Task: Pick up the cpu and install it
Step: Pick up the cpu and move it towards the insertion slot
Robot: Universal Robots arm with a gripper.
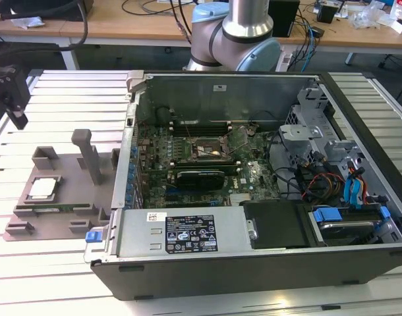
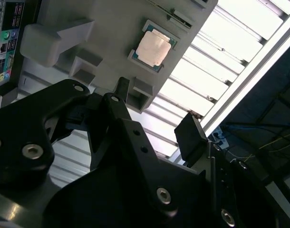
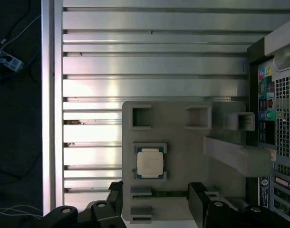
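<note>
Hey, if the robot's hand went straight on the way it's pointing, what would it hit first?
Probably the cpu in its grey holder. The open hand hangs above it with nothing between, though depth is hard to judge.

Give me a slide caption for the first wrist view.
Open gripper over the slatted table, the cpu lying untouched in its grey holder beside the computer case.

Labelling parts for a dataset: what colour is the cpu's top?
Silvery-grey metal; the cpu shows best in the first wrist view.
</note>
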